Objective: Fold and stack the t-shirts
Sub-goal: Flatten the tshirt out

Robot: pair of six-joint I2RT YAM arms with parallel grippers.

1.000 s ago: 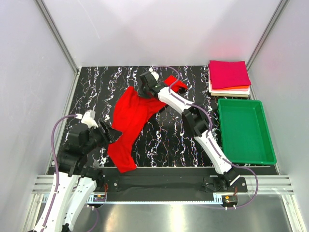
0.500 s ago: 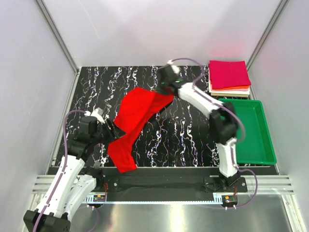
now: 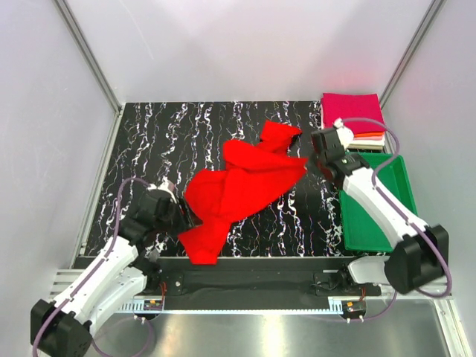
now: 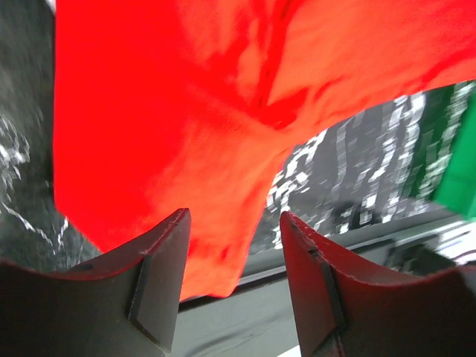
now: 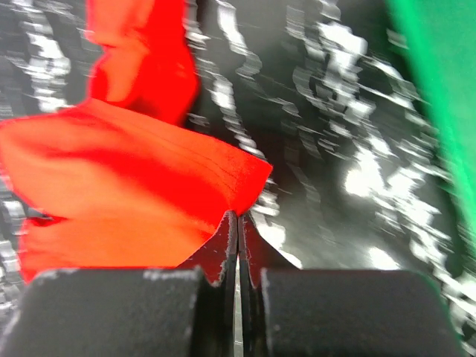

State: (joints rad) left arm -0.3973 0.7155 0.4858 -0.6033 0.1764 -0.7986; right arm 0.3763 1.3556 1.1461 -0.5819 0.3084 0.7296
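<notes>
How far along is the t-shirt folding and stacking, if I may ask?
Done: the folded stack, magenta on top, sits at the far right corner. In hand: the red t-shirt lies crumpled; the right gripper is shut on its corner, the left gripper open at its near end. Left: flatten it, fold it, add it to the stack.

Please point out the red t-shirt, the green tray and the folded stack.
red t-shirt (image 3: 238, 182), top view, cloth middle
green tray (image 3: 364, 227), top view, bare floor
folded stack (image 3: 351, 111), top view, magenta top shirt
</notes>
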